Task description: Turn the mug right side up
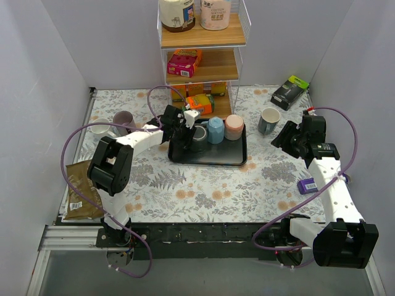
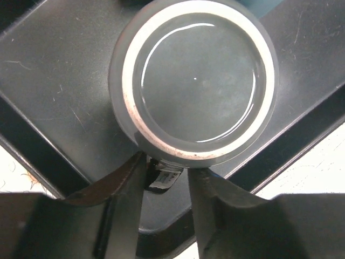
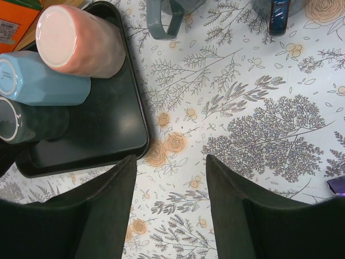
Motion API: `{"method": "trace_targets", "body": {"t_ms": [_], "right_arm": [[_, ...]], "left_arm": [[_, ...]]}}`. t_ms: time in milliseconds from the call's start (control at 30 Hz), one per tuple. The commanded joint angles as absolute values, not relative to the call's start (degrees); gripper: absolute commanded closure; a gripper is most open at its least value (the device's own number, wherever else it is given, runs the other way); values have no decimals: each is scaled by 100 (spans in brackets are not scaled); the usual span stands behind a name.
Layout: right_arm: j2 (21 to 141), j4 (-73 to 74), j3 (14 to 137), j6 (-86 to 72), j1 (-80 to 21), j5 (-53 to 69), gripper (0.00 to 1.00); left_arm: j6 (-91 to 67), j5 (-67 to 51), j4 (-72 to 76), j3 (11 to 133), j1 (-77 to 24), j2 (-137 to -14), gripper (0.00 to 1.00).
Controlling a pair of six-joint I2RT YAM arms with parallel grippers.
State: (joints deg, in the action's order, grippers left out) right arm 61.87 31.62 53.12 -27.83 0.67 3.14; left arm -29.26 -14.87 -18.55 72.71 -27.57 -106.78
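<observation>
A dark grey mug (image 1: 199, 137) stands upside down at the left end of the black tray (image 1: 213, 160). In the left wrist view its ringed base (image 2: 195, 81) faces the camera. My left gripper (image 1: 185, 132) is beside the mug on its left. Its fingers (image 2: 126, 183) close on either side of the mug's handle (image 2: 164, 175), against the mug's edge. The mug also shows in the right wrist view (image 3: 27, 121). My right gripper (image 1: 285, 137) is open and empty above the floral cloth (image 3: 242, 118), right of the tray (image 3: 97, 129).
An upside-down blue cup (image 1: 215, 129) and pink cup (image 1: 234, 126) stand on the tray beside the mug. An upright mug (image 1: 269, 120) is right of the tray and two mugs (image 1: 123, 119) are at the left. A shelf rack (image 1: 200, 61) stands behind. A brown bag (image 1: 81, 188) lies front left.
</observation>
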Motion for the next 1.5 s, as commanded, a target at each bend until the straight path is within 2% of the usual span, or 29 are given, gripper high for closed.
{"method": "trace_targets", "body": {"t_ms": [0,200,300,333,400,433,633,767,1000,1167,1333,1467], "right_arm": [[6073,3146,5572,-2742,53,237,39],[6029,3146,5546,-2742,53,220,39],[6012,3138,5520,-2751,53,220,39],[6003,3138,5520,-2751,53,228,39],[5994,3129,5511,-2760,53,263,39],[5994,3129,5519,-2768,53,281,39],[6003,3050,5581,-2927,53,606,39],[5986,2971,5572,-2971,53,887,38],[5731,2225,5300,-3409,9,2151,34],[5581,1162,5238,-3840,-649,2645,31],[5651,-443,5238,-4736,-1905,2514,29],[6055,-1098,5501,-4887,-2706,2250,28]], "left_arm": [[-2926,-1705,-1802,7479,-2751,-10644,70],[-2962,-1644,-1854,7436,-2751,-10661,74],[-2953,-1617,-1863,7401,-2751,-10626,83],[-2953,-1608,-1872,7392,-2751,-10600,92],[-2953,-1591,-1924,7391,-2760,-10573,99],[-2979,-1521,-1977,7418,-2760,-10565,100],[-3111,-1538,-2487,7480,-2760,-10223,100],[-3497,-1477,-2505,7365,-2760,-9538,100],[-4569,-2037,-2286,7409,-2777,-8458,100],[-5772,-2680,-1235,7190,-2839,-7630,100],[-7047,-3032,-55,7032,-2918,-7111,100],[-8074,-3094,973,6987,-3006,-6900,100]]}}
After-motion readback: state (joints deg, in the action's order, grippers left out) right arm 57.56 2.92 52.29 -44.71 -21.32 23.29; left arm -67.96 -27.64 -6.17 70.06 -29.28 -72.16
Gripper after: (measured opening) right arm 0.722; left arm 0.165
